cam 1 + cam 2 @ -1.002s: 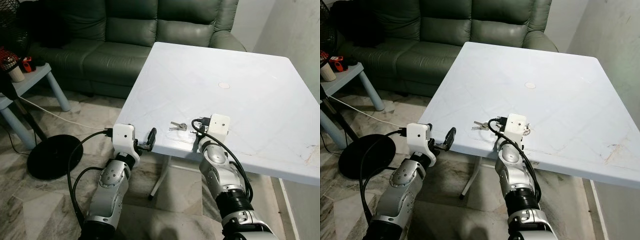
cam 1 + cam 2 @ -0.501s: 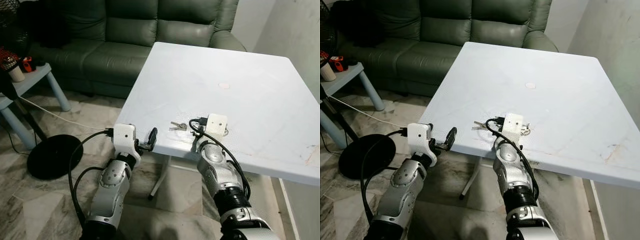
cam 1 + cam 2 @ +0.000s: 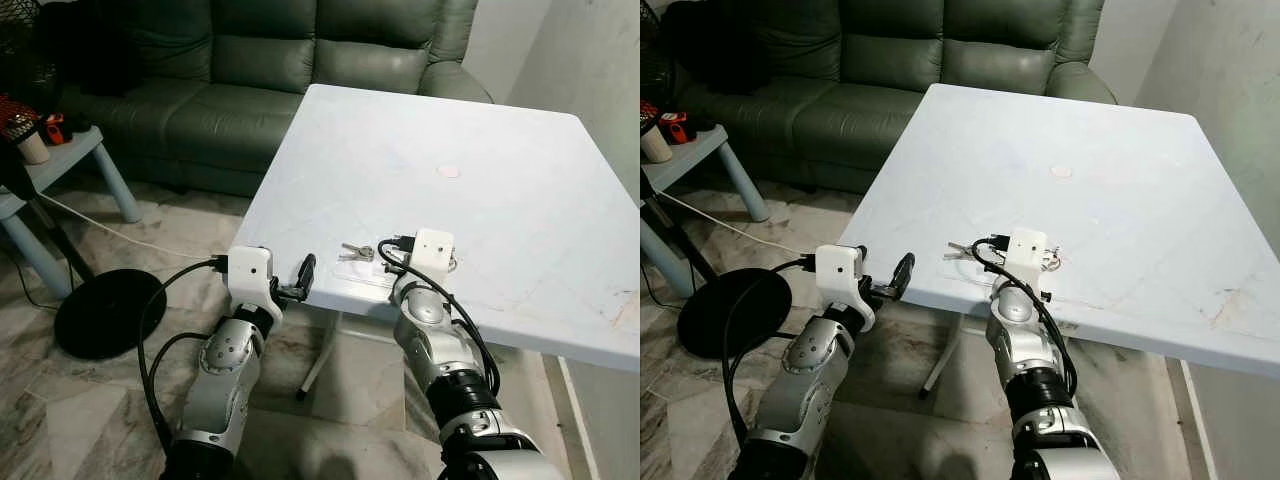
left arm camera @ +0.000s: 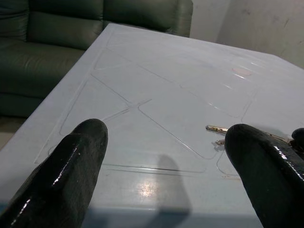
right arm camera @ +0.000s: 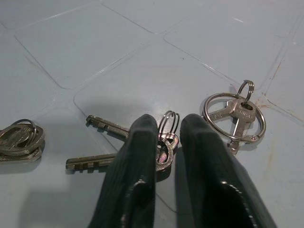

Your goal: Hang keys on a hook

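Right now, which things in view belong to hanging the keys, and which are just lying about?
Job:
- key bunch, right pincer closed on its ring
- white table it lies on

Lying about:
- ringed key
- third key bunch
- green sofa
- left pincer, open

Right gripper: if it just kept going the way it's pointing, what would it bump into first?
The right gripper points mostly forward and slightly down over the table, its fingers nearly closed around the keys and their small ring. Going on, it would probably meet those keys first, then the tabletop just beneath.
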Controlling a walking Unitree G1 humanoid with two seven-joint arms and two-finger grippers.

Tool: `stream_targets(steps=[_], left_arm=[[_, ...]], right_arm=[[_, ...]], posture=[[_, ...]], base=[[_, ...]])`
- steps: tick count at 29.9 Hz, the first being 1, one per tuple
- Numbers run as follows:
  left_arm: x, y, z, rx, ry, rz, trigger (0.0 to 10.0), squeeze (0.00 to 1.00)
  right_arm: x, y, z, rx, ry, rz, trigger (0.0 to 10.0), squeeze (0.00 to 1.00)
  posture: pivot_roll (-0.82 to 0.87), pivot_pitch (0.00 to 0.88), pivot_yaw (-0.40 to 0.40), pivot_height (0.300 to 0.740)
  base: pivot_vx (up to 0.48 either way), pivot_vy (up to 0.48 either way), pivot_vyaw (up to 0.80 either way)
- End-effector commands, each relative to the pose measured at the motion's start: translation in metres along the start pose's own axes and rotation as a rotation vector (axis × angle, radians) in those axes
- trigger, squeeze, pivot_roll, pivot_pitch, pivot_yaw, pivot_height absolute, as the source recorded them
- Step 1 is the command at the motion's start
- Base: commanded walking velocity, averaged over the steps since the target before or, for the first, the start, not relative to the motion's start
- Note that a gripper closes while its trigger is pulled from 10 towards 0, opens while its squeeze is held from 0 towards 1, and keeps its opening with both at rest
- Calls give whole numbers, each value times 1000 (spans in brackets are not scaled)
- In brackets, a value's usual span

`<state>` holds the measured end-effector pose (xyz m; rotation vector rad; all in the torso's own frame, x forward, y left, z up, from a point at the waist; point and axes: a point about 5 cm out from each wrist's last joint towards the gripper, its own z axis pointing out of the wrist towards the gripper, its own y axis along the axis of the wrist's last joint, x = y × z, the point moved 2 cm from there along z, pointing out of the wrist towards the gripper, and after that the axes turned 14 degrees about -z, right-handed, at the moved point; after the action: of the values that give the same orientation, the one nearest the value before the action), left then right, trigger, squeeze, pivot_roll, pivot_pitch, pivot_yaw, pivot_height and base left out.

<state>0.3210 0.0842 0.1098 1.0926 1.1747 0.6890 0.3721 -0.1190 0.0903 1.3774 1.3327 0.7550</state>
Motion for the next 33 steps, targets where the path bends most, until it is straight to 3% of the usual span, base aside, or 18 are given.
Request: stream_targets(steps=[1, 21, 25, 26, 27, 28, 29, 30, 33], left_arm=[[-3, 2, -1, -7, -5, 8, 10000, 0], [-5, 2, 0, -8, -2, 0, 10000, 0], [-4, 2, 0, -10, 0, 0, 10000, 0], [-4, 2, 0, -10, 0, 0, 10000, 0], [-5, 2, 0, -10, -1, 0, 10000, 0], [-5, 2, 0, -10, -1, 0, 10000, 0], [-5, 2, 1, -10, -1, 1, 10000, 0], [-6, 2, 1, -11, -3, 1, 10000, 0], [-8, 2, 2, -14, -12, 3, 10000, 0]], right_arm=[[0, 3, 1, -14, -2, 4, 0, 0], [-3, -1, 1, -9, 7, 4, 0, 0], [-2, 5, -1, -60, 26, 31, 0, 0], [-2, 8, -1, -81, 27, 38, 1098, 0], [-2, 13, -4, -129, 49, 70, 4667, 0], [-2, 13, -4, -129, 49, 70, 4667, 0], [-1, 20, -7, -184, 81, 99, 5804, 0], [2, 31, -12, -271, 164, 142, 9765, 0], [7, 55, -28, -470, 351, 206, 10000, 0]], posture=[[-7, 45, -37, 732], [-7, 53, -43, 732], [-6, 53, -43, 732], [-6, 51, -44, 732], [-6, 48, -45, 732], [-6, 48, -45, 732], [-6, 45, -45, 732], [-7, 40, -46, 732], [-8, 33, -49, 732]], base=[[0, 0, 0], [0, 0, 0], [0, 0, 0], [0, 0, 0], [0, 0, 0], [0, 0, 0], [0, 0, 0], [0, 0, 0], [0, 0, 0]])
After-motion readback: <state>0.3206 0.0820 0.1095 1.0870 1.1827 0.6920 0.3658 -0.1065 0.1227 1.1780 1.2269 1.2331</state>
